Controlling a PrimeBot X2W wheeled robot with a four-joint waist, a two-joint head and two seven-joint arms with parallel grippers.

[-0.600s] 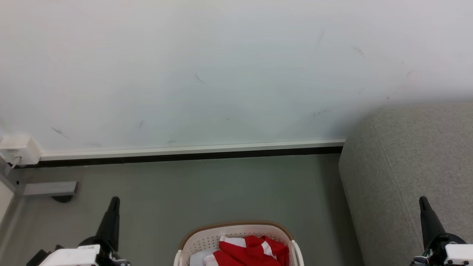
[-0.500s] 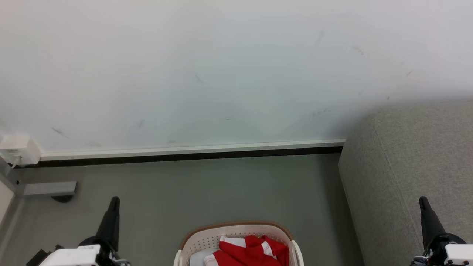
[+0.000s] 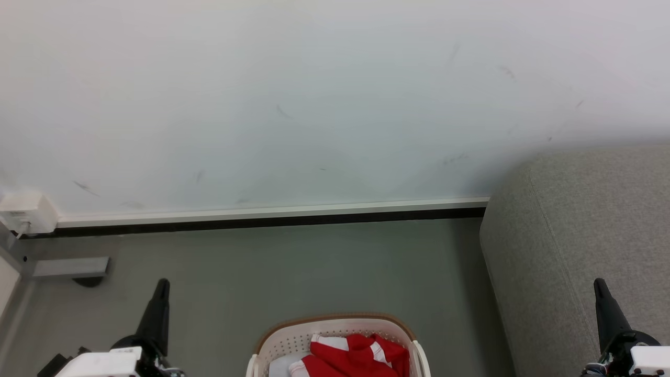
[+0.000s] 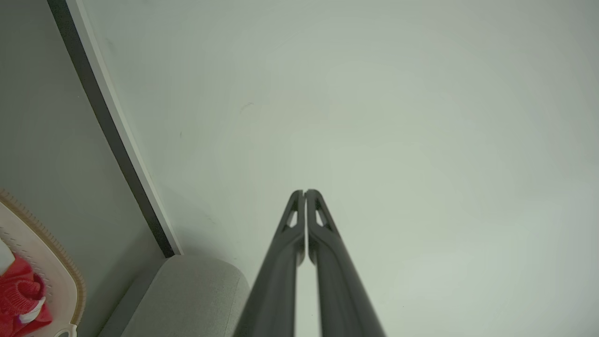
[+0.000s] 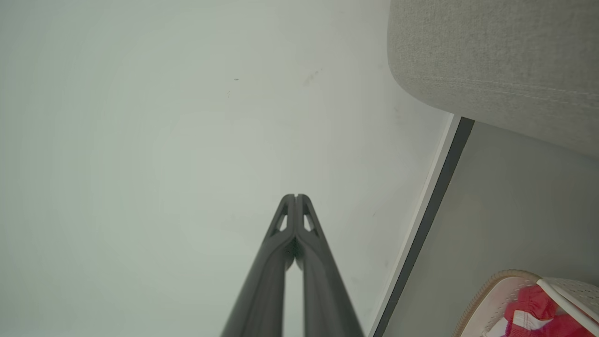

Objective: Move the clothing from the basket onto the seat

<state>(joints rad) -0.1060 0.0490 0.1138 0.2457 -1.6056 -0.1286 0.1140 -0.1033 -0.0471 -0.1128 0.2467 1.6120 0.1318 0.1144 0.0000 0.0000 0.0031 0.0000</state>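
Red clothing [image 3: 356,357] lies in the basket [image 3: 291,341] beside the seat [image 3: 576,235], left gripper [image 3: 163,284] and right gripper [image 3: 598,284] both pinched together.

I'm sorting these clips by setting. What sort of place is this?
Likely a living-room corner, perhaps staged: a grey sofa by a plain white wall, and a laundry basket of red clothing on the grey floor.

Floor [image 3: 314,262], grey-green: basket [image 3: 293,340] at near edge, centre; seat [image 3: 576,235] along right edge, reaching far edge; grey bar [image 3: 70,267] at far left corner.
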